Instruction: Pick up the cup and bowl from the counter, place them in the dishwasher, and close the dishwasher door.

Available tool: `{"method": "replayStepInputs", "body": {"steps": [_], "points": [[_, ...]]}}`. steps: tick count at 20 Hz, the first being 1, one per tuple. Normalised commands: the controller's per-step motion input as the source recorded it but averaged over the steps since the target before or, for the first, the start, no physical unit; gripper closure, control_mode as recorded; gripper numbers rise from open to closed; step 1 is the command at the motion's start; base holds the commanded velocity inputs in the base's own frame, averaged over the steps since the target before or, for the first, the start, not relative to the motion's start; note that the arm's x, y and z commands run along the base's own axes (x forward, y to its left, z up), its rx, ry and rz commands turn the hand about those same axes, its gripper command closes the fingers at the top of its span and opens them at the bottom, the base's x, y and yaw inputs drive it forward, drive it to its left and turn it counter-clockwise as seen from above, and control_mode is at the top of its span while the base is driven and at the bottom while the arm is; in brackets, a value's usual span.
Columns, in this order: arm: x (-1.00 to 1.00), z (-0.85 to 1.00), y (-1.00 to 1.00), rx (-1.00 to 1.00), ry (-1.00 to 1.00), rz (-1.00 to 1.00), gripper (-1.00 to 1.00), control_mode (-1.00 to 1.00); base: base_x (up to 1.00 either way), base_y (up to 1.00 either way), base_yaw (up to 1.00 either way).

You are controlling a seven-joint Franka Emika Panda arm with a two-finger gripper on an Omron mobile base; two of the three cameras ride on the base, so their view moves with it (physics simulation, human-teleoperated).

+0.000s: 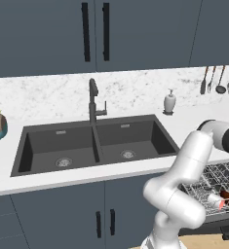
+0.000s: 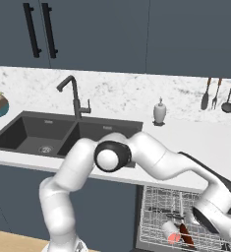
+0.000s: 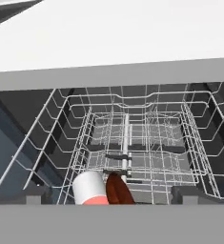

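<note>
Both items sit in the dishwasher (image 2: 156,216) wire rack: cup (image 3: 89,187) lying beside bowl (image 3: 118,189), touching. Tool (image 3: 111,202) empty, jaws spread wide above them. Next, I judge: back clear of the rack wires, then push the door shut squarely.

No legible text or labels anywhere

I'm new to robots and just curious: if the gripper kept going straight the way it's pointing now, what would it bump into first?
Probably the wire rack of the open dishwasher, near the cup and bowl lying in it. Depth is hard to judge, so that's a guess.
</note>
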Motion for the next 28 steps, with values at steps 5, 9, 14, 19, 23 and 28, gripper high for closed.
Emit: {"method": "replayStepInputs", "body": {"steps": [5, 9, 14, 19, 23, 28], "points": [[-0.22, 0.0, -0.21, 0.0, -0.03, -0.09, -1.0, -1.0, 0.0, 0.0, 0.0], [-0.33, 0.04, -0.04, 0.0, -0.15, -0.01, -1.0, -1.0, 0.0, 0.0, 0.0], [-0.35, 0.09, 0.0, 0.0, -0.18, 0.0, -1.0, -1.0, 0.0, 0.0, 0.0], [-0.58, 0.02, 0.0, 0.0, -0.21, 0.03, -1.0, -1.0, 0.0, 0.0, 0.0], [-0.5, 0.0, -0.04, 0.02, -0.17, 0.0, -1.0, -1.0, 0.0, 0.0, 0.0], [-0.5, 0.02, -0.01, 0.0, -0.22, 0.0, -1.0, -1.0, 0.0, 0.0, 0.0]]}}
